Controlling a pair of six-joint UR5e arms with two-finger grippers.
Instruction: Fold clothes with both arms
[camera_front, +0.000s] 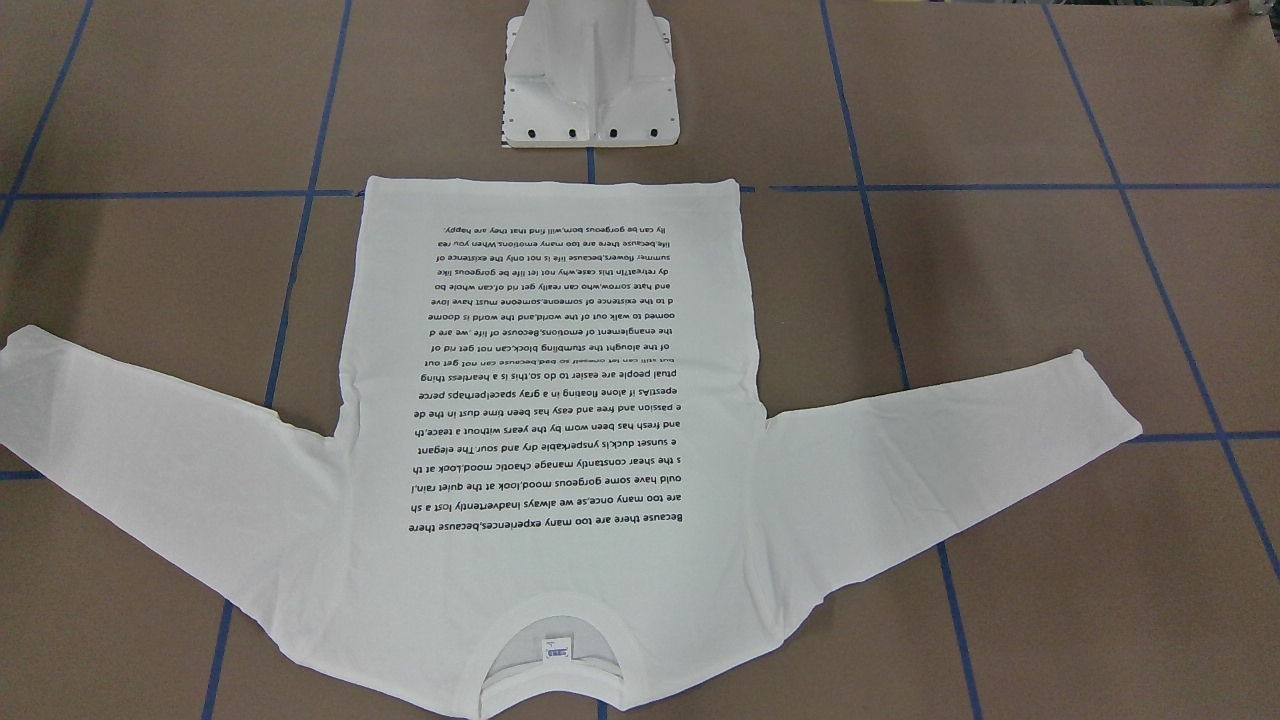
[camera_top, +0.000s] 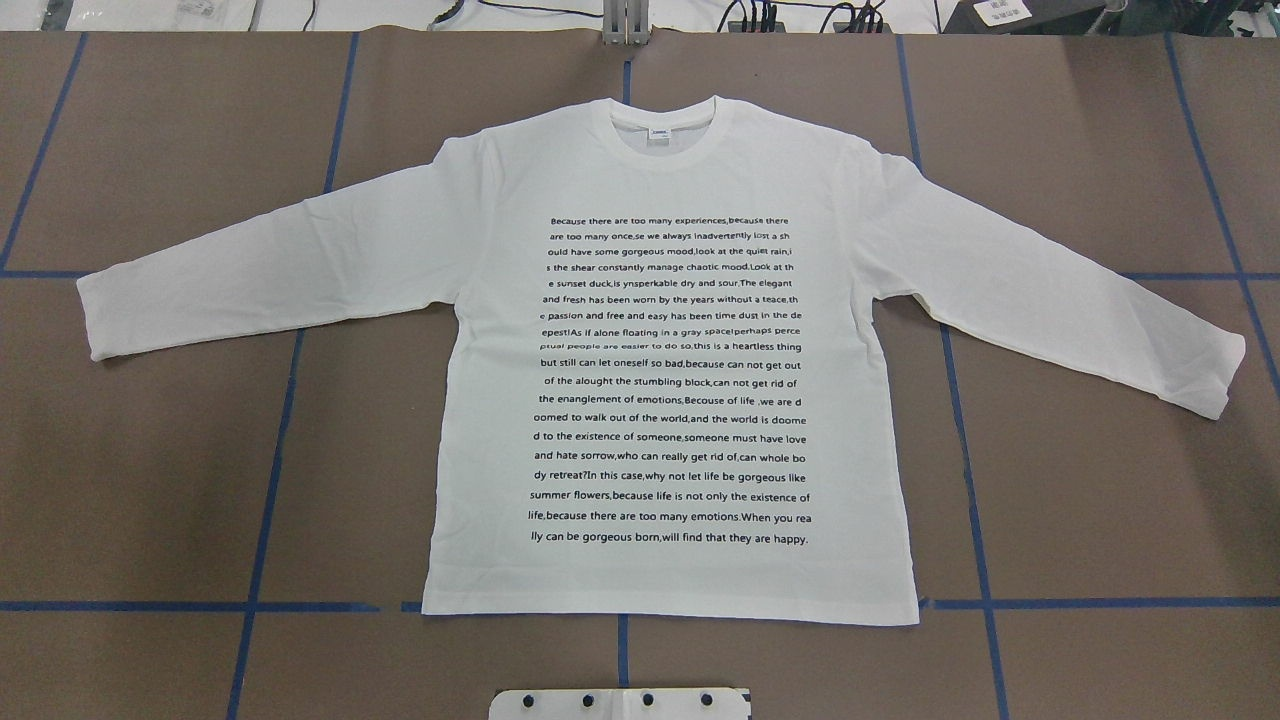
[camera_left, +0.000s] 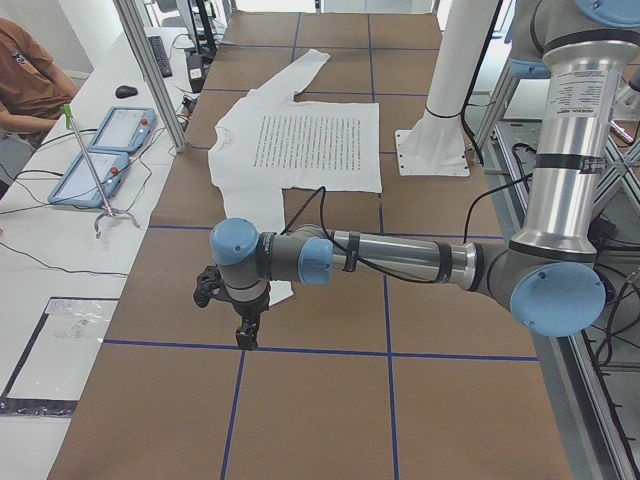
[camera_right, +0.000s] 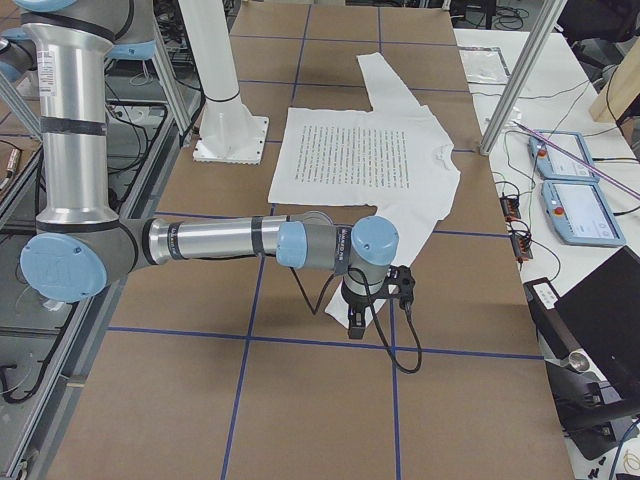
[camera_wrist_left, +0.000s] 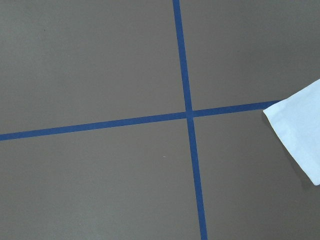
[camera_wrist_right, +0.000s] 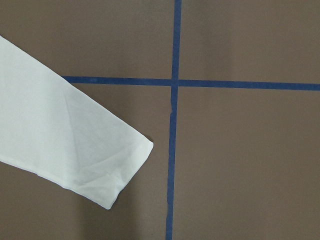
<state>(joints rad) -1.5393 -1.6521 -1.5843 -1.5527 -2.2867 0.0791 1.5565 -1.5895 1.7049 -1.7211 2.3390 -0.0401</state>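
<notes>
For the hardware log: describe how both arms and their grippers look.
The left arm and the right arm are silver-grey tubes with light blue joint caps and black bands. A black cable loops loosely along each forearm to the wrist. The left gripper and right gripper are small and black.

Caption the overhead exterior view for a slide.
White long-sleeved T-shirt lies flat, print up, sleeves spread, on the brown blue-taped table.

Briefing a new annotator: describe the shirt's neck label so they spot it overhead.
A white long-sleeved T-shirt lies flat on the brown table, printed text facing up. Beyond the text's first line is the ribbed round collar. The label sits inside it: a small white rectangle with a blue mark, the only blue on the shirt.
</notes>
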